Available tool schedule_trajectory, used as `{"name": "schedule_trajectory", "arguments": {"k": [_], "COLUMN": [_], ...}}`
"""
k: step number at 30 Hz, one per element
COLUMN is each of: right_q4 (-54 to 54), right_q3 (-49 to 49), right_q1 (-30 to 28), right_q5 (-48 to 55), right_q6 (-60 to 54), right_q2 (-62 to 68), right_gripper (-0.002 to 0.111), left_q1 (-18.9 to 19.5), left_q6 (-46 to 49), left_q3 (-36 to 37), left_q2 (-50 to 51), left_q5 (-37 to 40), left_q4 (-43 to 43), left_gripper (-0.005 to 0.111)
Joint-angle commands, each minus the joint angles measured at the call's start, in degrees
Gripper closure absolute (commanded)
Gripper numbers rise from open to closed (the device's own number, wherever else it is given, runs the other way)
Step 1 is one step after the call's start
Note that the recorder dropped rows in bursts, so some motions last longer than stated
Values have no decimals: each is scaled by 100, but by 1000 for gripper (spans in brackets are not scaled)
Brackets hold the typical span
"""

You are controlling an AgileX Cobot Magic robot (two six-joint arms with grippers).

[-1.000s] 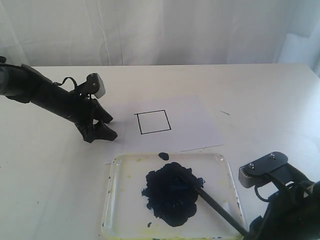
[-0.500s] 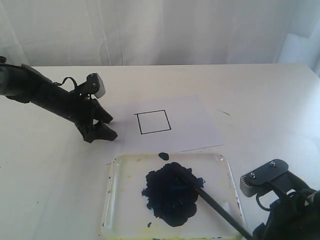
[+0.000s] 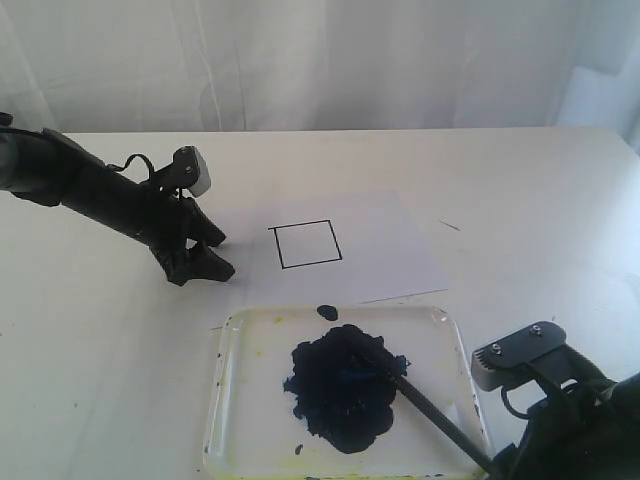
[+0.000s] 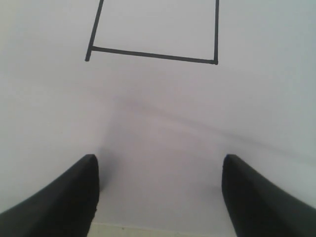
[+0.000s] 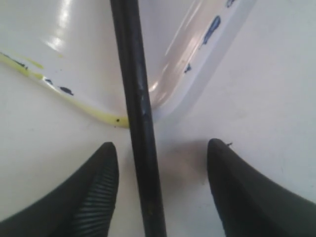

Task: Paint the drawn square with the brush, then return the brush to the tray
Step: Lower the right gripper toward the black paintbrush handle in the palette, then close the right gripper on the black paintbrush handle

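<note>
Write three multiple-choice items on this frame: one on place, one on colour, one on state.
1. Where does the tip of the brush rest?
A) in the paint blob in the tray
B) on the bare table
C) lifted in the air

2. What colour is the inside of the drawn square?
A) dark blue
B) white
C) yellow

3. How do the fingers of the right gripper stand?
A) shut on the brush
B) open, one on each side of the brush handle
C) shut, away from the brush

Answers: 1 A, the tip lies in the dark blob. 2 B, no paint is inside the outline. 3 B, gaps show between the handle and both fingers.
</note>
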Motion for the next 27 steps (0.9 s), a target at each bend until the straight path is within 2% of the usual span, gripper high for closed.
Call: {"name": "schedule_trajectory", "arguments": {"k": [1, 8, 14, 19, 27], "right_q4": [89, 101, 114, 114, 114], "right_q3": [31, 31, 31, 19, -72], "right_q1": [20, 20, 20, 20, 20], "right_q5": [-83, -35, 15, 2, 238], "right_q6": [-92, -334, -334, -334, -334], "right_q2": [37, 37, 37, 26, 26], "right_gripper": [56, 58, 78, 87, 88], "left_q1": [-12, -12, -12, -12, -12], "left_q6": [-45, -45, -45, -45, -45], "left_q3": [38, 38, 38, 38, 38], "left_q2": [131, 131, 131, 131, 131], "left_q5": [121, 121, 121, 121, 121], "left_q4": [115, 115, 115, 115, 115], "left_gripper": [34, 34, 34, 34, 34]}}
